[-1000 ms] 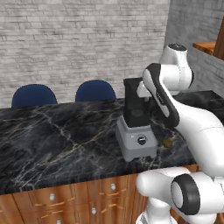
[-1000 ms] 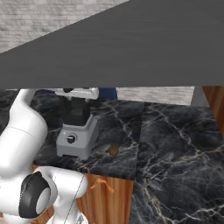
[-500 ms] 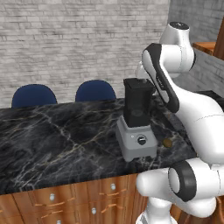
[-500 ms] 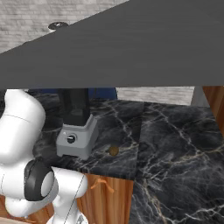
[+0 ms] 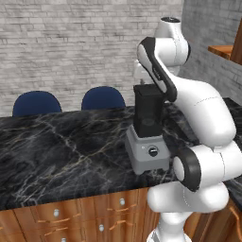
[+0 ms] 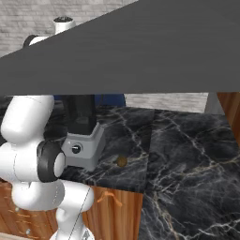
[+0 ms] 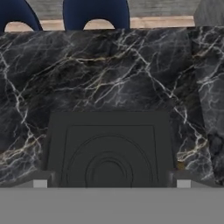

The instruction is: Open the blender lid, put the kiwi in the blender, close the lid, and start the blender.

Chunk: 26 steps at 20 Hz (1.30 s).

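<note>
Hand view looks straight down on the lid (image 7: 108,148) atop the blender (image 5: 147,137), gripper (image 7: 111,183) wide open and empty, so descend centred, then pinch its edges squarely.

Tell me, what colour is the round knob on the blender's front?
Black, on the light-grey base of the blender; the knob shows best in the left base view.
</note>
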{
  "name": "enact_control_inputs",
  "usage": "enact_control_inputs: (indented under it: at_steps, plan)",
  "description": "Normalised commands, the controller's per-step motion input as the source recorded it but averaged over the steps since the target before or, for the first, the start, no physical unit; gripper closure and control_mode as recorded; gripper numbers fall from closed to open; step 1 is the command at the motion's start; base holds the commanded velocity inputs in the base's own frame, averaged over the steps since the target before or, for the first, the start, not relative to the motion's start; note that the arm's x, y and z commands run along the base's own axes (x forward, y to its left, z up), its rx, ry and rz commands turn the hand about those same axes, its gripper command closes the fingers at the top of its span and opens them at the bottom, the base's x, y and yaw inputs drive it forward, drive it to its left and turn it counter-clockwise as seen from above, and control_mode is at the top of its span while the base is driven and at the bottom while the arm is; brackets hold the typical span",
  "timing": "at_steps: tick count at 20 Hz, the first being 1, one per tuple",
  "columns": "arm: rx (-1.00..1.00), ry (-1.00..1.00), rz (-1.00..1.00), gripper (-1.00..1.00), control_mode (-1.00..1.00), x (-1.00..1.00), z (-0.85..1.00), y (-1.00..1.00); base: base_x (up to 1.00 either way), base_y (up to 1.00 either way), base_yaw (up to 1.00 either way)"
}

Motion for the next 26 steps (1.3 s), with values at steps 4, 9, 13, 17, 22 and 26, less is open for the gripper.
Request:
enact_control_inputs:
  at_steps: [4,9,13,17,22,26]
  plan:
    - [0.00,0.10,0.00,-1.00,-1.00,0.31,-0.18,0.03,0.00,0.00,0.00]
    - [0.00,0.01,0.00,-1.00,-1.00,0.00,-0.14,-0.02,0.00,0.00,0.00]
    - [0.00,-0.01,0.00,-1.00,-1.00,-0.03,-0.09,0.00,0.00,0.00,0.00]
    - [0.00,0.00,0.00,-1.00,-1.00,-0.01,-0.13,0.00,0.00,0.00,0.00]
    - [0.00,-0.02,0.00,-1.00,-1.00,-0.18,-0.04,0.00,0.00,0.00,0.00]
    - [0.00,-0.01,0.00,-1.00,-1.00,-0.20,-0.01,0.00,0.00,0.00,0.00]
